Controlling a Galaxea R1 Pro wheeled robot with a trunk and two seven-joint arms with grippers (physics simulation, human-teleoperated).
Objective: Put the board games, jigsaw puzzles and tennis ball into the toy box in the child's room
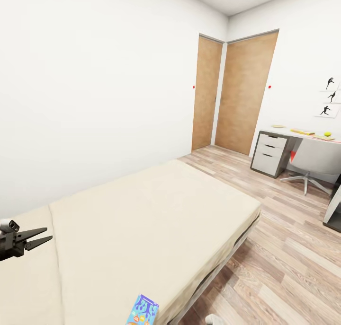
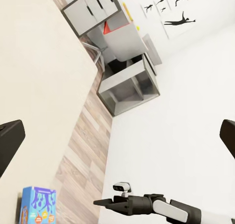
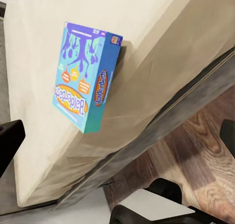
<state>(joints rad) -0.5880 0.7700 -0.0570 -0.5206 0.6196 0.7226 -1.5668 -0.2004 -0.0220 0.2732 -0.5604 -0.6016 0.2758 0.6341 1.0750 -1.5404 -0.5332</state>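
Blue board game box (image 3: 85, 82) lies flat on the beige mattress of the bed (image 1: 156, 221), close to the near edge, where the head view catches only its top corner at the lower margin. Lying so near the edge, it looks reachable from the floor side without leaning far over the bed. The right wrist camera looks at it at a slant between two dark fingers (image 3: 10, 143) set wide apart at the picture's sides, so that gripper is spread open with nothing between the jaws; I judge the arm is lined up above the box for a pick-up.

The left gripper (image 1: 41, 236) hangs over the mattress at the head view's left edge, its two pointed fingers slightly parted and empty; in its own wrist view the fingers (image 2: 11, 141) stand well apart, and the right gripper (image 2: 105, 202) appears beyond them against the white wall.

Across the room, past the wood-plank floor (image 1: 289, 249), stands the table (image 1: 303, 135) with white drawers (image 1: 271, 151). A small yellow-green tennis ball (image 1: 327, 134) sits on its top, near some flat items too small to identify. A grey swivel chair (image 1: 315, 162) is drawn up against the table and could hinder access there. Two brown doors (image 1: 239, 93) fill the far corner. Between bed and table the floor looks open.
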